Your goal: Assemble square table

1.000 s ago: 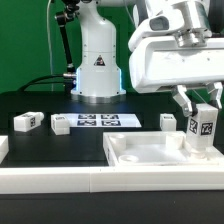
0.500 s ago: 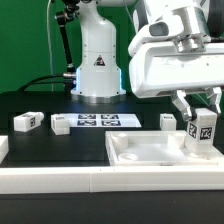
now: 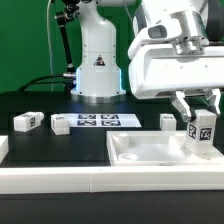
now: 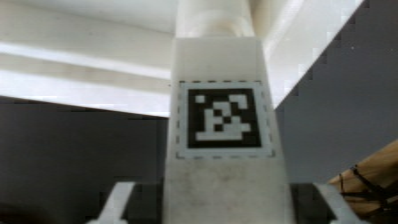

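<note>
The robot's two-finger gripper [image 3: 202, 110] was clamped on a small white tagged leg block [image 3: 204, 136], upright over a large white square plastic tabletop [image 3: 140, 162].

Tabletop [image 3: 150, 152]: plain white. Upright leg block [image 3: 204, 132]: white, with a black-and-white square tag on its face; the wrist view shows a dashed border around the tag. Loose leg blocks [image 3: 26, 121] [image 3: 60, 124] [image 3: 167, 121]: white, black-white tags. Marker board [image 3: 98, 121]: white, black tag patterns. Table [image 3: 60, 145]: black. Front rail [image 3: 50, 182]: white. Arm base [image 3: 98, 65]: white, black triangle mark. Backdrop [image 3: 25, 40]: green.
</note>
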You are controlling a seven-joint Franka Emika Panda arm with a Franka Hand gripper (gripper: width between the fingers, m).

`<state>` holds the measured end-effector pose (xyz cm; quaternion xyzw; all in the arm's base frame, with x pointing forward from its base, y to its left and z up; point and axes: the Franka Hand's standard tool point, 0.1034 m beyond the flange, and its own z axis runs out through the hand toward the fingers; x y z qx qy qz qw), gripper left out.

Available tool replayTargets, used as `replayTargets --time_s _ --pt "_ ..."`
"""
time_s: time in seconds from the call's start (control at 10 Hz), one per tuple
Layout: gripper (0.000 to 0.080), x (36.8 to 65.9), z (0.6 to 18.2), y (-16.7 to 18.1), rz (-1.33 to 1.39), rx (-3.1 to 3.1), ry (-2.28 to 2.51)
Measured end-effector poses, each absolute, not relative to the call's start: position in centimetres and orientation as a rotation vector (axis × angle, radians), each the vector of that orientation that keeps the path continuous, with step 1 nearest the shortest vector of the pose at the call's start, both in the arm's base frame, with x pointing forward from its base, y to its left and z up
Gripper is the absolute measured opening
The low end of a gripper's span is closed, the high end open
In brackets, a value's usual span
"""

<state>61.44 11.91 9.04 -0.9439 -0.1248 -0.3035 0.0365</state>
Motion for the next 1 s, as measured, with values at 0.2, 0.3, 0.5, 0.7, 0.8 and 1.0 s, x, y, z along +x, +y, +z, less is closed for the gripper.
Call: replayTargets --time_s 0.2,0.3,0.5,0.7,0.8,1.0 --pt "0.053 61.3 8.9 11.9 -0.919 -2.901 -0.384" --pt "0.053 61.3 8.8 11.9 -0.918 -2.901 -0.384" --pt "0.064 61.3 8.8 11.9 -0.917 -2.901 -0.384" --pt "0.0647 61.3 8.8 11.9 -0.917 -2.901 -0.384" --pt "0.0649 61.3 8.9 11.9 -0.91 -2.903 -0.385" --pt "0.0649 61.6 10.0 11.5 -0.902 -2.907 -0.385"
